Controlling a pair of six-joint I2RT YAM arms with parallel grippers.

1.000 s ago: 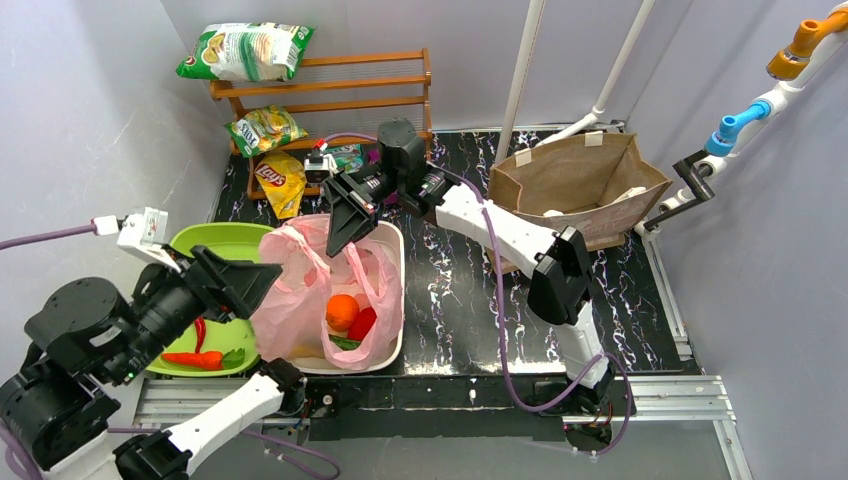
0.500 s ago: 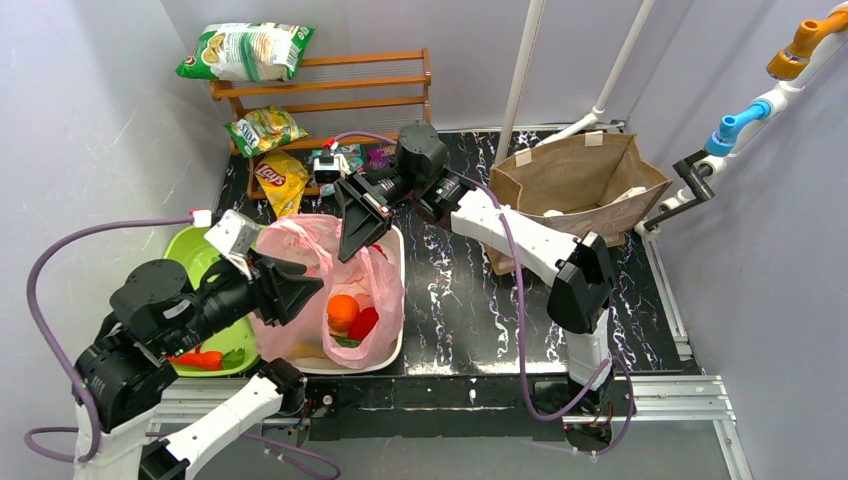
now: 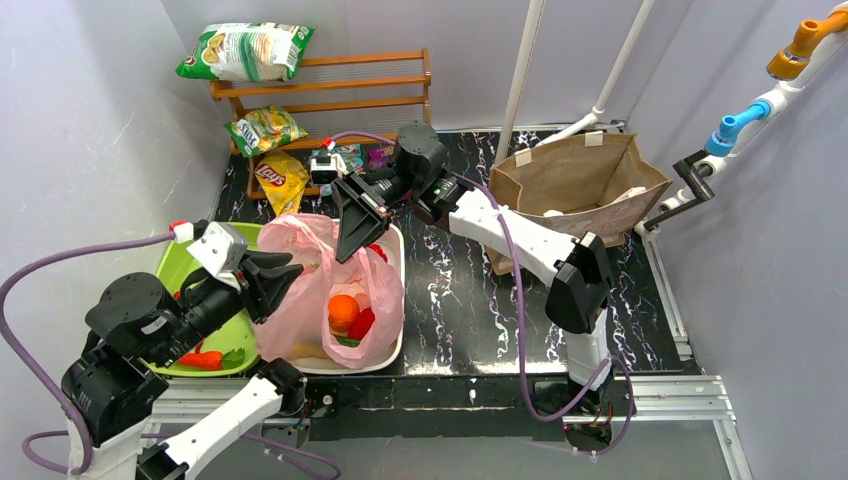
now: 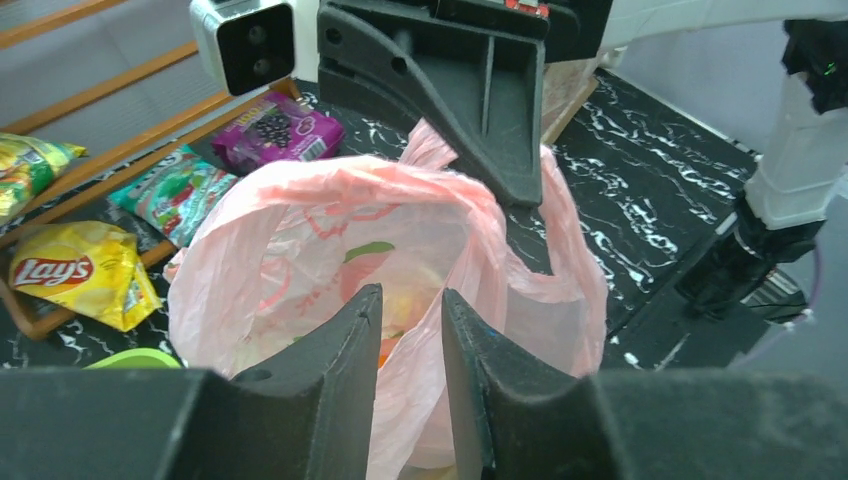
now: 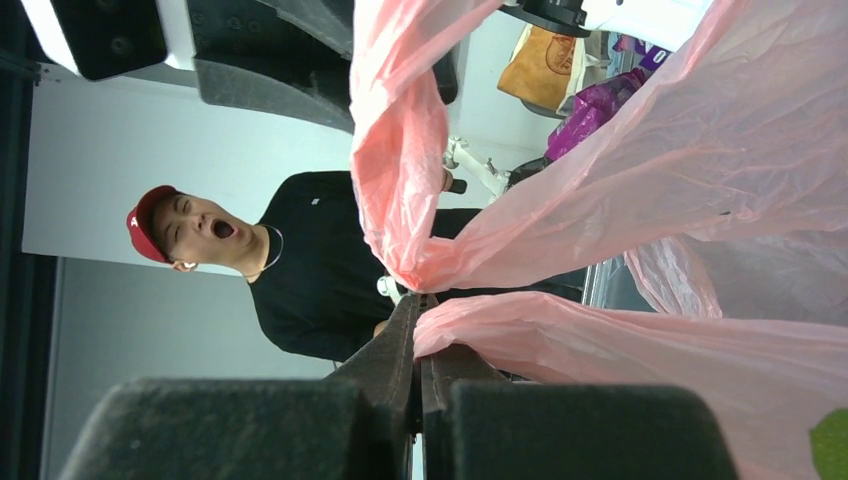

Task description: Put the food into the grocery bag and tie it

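Observation:
The pink grocery bag [image 3: 305, 300] stands open in a white tub [image 3: 394, 262]. Inside it lie a round orange [image 3: 343, 309] and a red item [image 3: 362, 323]. In the left wrist view a yellow shape shows dimly through the bag's [image 4: 290, 215] film. My right gripper [image 3: 347, 250] is shut on the bag's far handle and holds it up. In the right wrist view the handle's pink film [image 5: 640, 340] is pinched at the tips of the right gripper [image 5: 420, 300]. My left gripper [image 3: 288, 272] is at the bag's left rim. Its jaws [image 4: 410, 295] stand narrowly apart with nothing in the gap.
A green tray [image 3: 215, 238] with red peppers [image 3: 198, 358] lies left of the tub. A brown paper bag [image 3: 575, 185] stands at the back right. A wooden rack [image 3: 340, 85] with chip bags is at the back, with a yellow Lay's bag [image 3: 280, 182] below it.
My left gripper turned and moved a little at the bag's left rim, and its jaws narrowed. The right gripper shifted slightly right, still holding the handle.

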